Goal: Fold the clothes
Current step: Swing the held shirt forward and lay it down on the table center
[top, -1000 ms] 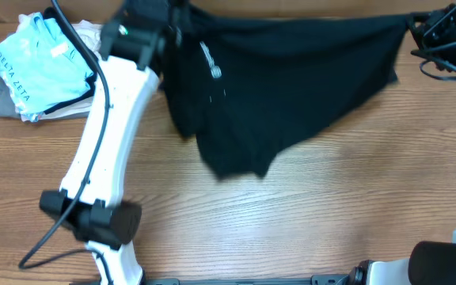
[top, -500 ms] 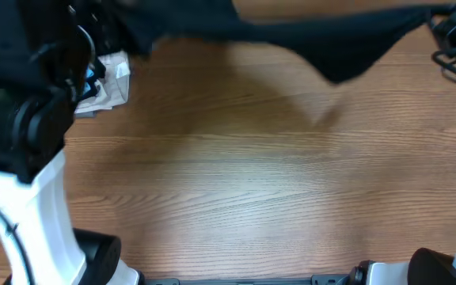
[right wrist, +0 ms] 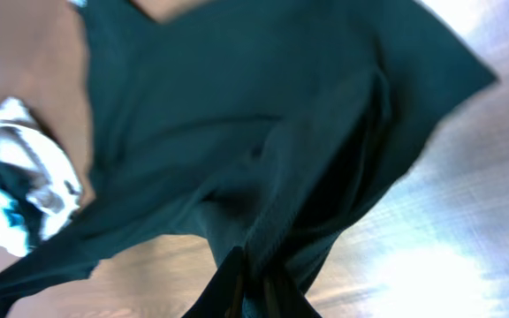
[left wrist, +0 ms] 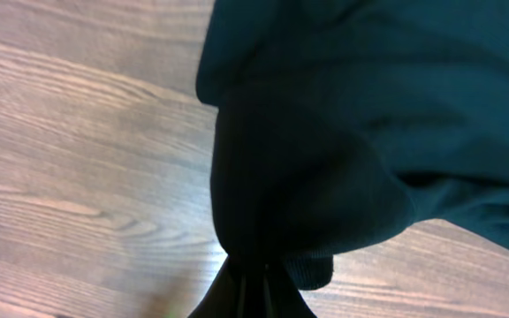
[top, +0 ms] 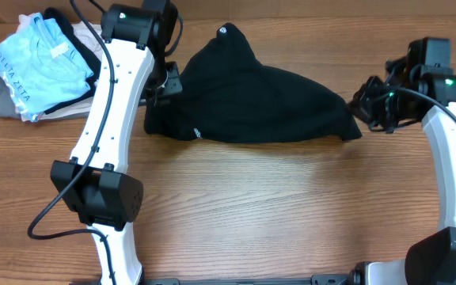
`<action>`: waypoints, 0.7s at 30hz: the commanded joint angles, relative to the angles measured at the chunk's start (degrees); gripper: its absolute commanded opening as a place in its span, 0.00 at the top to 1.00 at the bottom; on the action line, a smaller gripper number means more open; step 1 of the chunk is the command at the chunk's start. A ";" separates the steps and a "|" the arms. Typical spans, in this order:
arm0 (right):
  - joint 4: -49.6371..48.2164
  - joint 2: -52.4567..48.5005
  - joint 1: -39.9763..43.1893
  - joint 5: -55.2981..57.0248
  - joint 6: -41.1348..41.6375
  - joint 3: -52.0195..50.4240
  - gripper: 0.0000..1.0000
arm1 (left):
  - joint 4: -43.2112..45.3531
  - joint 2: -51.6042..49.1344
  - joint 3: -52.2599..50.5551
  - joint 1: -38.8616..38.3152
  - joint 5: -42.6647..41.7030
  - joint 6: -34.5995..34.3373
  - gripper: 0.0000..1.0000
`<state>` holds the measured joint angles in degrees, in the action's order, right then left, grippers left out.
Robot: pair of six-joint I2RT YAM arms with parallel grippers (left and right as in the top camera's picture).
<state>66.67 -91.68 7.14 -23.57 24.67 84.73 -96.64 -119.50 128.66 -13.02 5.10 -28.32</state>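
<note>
Black T-shirt point(top: 252, 103) bunched on the bench point(top: 252, 206), pinched at both ends.

Far left: light blue shirt point(top: 30, 67) with lettering, heaped on a grey garment point(top: 2, 99); the white left arm point(top: 105, 134) crosses between that heap and the T-shirt. Left gripper point(top: 163, 83) sits at the T-shirt's left edge, jaws clenched on it; the left wrist view shows the fabric gathered into a fold that runs into the closed jaws. The T-shirt lies mid-bench toward the far side, with its white neck tag point(top: 226, 32) at the far peak and its hem logo point(top: 197, 133) near the near-left edge. It tapers right to a corner at the right gripper point(top: 365, 107), jaws clenched on the cloth; the right wrist view shows the fabric drawn into them.
</note>
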 commanded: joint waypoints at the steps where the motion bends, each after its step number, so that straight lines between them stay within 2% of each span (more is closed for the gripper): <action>1: 0.37 0.79 0.11 2.29 -0.70 -0.39 0.94 | -0.17 3.69 -4.44 0.22 -5.09 0.26 0.96; 4: 2.21 0.81 0.11 6.67 0.02 -0.39 0.96 | -0.20 5.33 -9.55 -0.28 -9.11 2.62 0.96; 8: 4.63 0.81 0.39 14.23 4.22 -0.39 0.96 | -0.17 9.01 -17.35 -1.84 -9.20 2.60 0.95; 14: 5.16 0.92 5.90 14.97 8.02 -0.26 0.96 | -0.11 16.46 -28.46 -6.95 -9.05 1.36 0.96; 21: 6.36 0.94 11.10 14.93 5.92 1.25 0.96 | 2.10 19.08 -39.69 -11.30 -7.48 -1.99 0.96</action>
<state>72.47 -91.68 17.47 -9.80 31.07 84.09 -95.46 -101.01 93.23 -23.40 -2.83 -28.03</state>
